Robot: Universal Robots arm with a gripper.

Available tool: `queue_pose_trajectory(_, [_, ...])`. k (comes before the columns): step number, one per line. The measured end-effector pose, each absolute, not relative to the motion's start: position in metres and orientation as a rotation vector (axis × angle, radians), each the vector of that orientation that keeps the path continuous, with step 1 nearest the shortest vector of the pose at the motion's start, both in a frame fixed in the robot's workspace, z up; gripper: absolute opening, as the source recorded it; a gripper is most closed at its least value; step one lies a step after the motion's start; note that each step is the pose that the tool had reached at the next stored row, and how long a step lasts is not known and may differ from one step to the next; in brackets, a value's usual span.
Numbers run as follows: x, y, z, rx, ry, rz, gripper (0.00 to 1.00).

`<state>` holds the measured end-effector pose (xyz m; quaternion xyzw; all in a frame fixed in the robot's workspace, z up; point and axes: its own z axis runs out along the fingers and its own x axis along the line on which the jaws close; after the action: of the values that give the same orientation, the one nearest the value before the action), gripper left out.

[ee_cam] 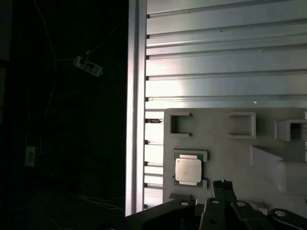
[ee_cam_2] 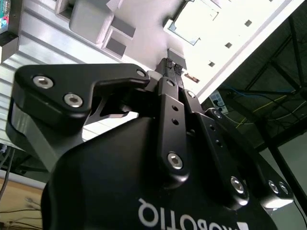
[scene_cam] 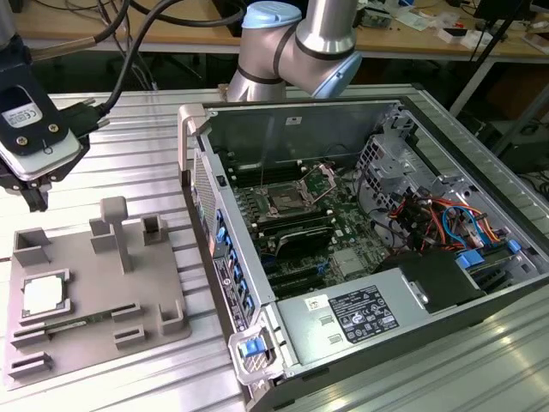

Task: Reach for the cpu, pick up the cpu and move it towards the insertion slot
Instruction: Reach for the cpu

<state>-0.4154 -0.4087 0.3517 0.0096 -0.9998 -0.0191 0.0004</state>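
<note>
Ribbed metal table (scene_cam: 129,163) carries a grey tray (scene_cam: 90,279) beside your open case (scene_cam: 292,129). You'll find the cpu (scene_cam: 43,296) lying flat in a tray recess, untouched. Your gripper (ee_cam_2: 171,65) hangs above the tray, fingertips closed together on nothing. The slot (scene_cam: 285,202) sits inside the case, well apart.

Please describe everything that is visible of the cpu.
The cpu is a small, flat, square chip with a pale, silvery top that looks like metal, and a darker rim. It lies flat, pale side up, in a square recess of the grey tray, near the tray's edge at the exterior view's left. Only the tray touches it; the tool is apart from it.
</note>
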Motion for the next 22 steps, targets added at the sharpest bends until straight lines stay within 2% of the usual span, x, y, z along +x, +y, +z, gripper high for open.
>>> queue_pose_trajectory(22, [-0.445, -0.409, 0.350, 0.030, -3.140, -0.060, 0.11])
